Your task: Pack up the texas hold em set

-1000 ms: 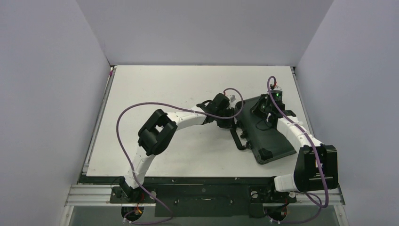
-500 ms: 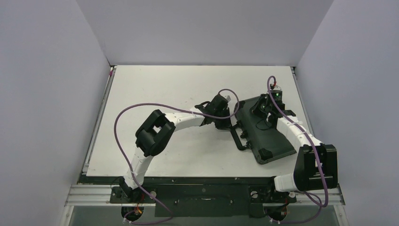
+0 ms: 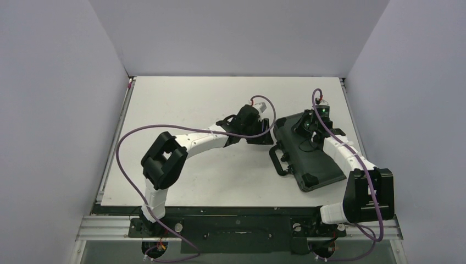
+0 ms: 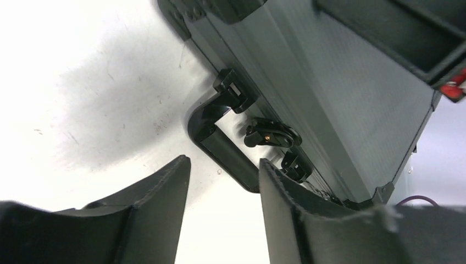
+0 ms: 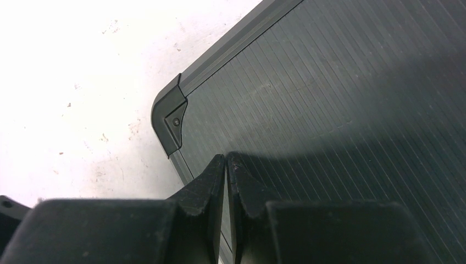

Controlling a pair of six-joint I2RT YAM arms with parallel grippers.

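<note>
Case: black rectangular ribbed case (image 3: 310, 157), lid down, lying flat on the right side of the white bench (image 3: 187, 99), skewed to the bench edges.
Handle: black loop handle (image 4: 220, 148) on the case's left edge, beside a black latch (image 4: 269, 135).
Left gripper (image 4: 224, 162): jaws spread wide, empty, just left of the handle, not touching it.
Right gripper (image 5: 226, 157): jaws pressed together, nothing between them, over the far part of the lid; contact with the lid cannot be told.

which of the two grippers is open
The left gripper: its fingers stand spread apart, facing the carry handle of the black ribbed case. The right gripper has its fingers pressed together over that case.
</note>
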